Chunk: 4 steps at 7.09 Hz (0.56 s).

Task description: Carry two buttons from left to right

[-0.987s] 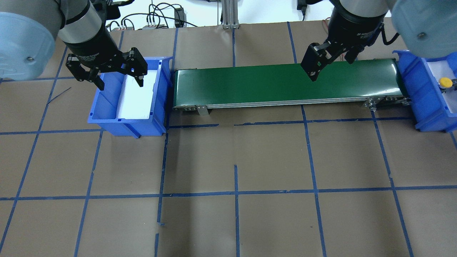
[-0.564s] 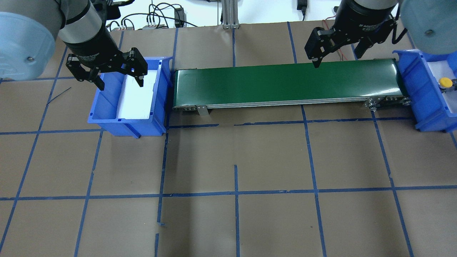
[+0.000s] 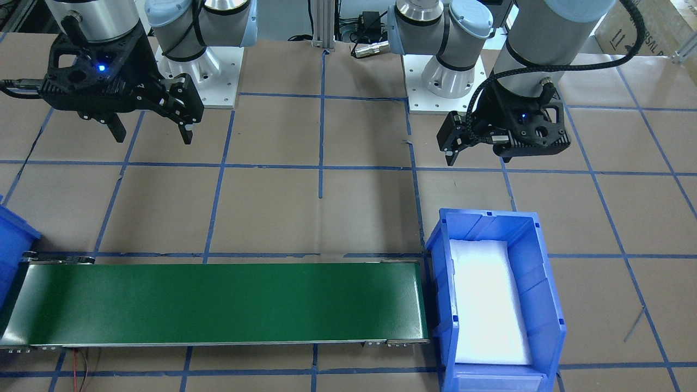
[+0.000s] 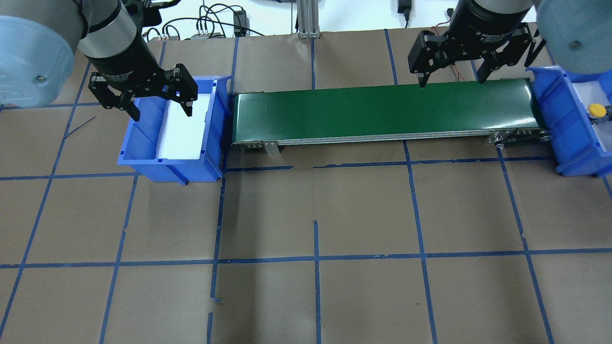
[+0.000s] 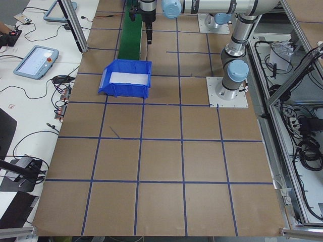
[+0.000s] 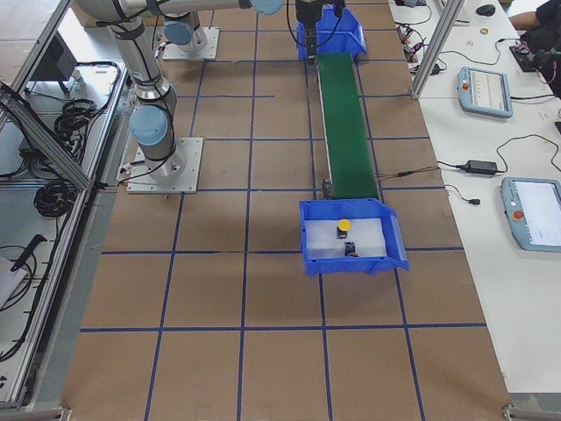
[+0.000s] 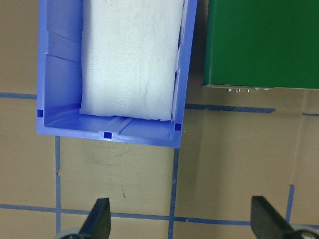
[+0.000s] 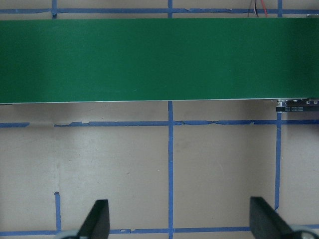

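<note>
The yellow button (image 4: 596, 110) stands in the right blue bin (image 4: 557, 110); it also shows in the exterior right view (image 6: 344, 225), with a second, dark button (image 6: 350, 249) beside it whose cap colour I cannot tell. My right gripper (image 4: 452, 80) is open and empty above the far edge of the green conveyor belt (image 4: 382, 112), left of that bin. My left gripper (image 4: 161, 113) is open and empty over the left blue bin (image 4: 143, 143). That bin (image 7: 60, 74) holds only a white foam pad (image 7: 129, 55).
The belt (image 3: 218, 302) runs between the two bins. Brown paper with blue tape lines covers the table (image 4: 315, 215). Cables and a metal post (image 4: 306, 19) sit behind the belt. Operator pendants (image 6: 486, 90) lie on the side bench.
My right gripper has moved toward the belt's far edge and turned, so both spread fingers show. The left gripper, bins and yellow button have not moved.
</note>
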Tool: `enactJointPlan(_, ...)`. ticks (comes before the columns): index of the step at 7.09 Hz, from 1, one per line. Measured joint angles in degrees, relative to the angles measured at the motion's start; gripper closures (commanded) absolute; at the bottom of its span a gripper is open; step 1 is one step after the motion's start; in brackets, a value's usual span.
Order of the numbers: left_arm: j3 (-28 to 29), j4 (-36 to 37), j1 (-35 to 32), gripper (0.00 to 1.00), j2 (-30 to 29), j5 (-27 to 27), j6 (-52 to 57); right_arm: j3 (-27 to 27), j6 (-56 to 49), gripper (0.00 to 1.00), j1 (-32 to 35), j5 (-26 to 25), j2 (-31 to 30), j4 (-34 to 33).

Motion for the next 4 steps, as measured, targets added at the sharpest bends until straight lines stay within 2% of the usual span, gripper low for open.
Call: enactJointPlan(4,0.00,0.00,0.00,0.00,0.00,-0.02,0.00,0.02,-0.18,0.00,-0.10,-0.19,0.00,0.06)
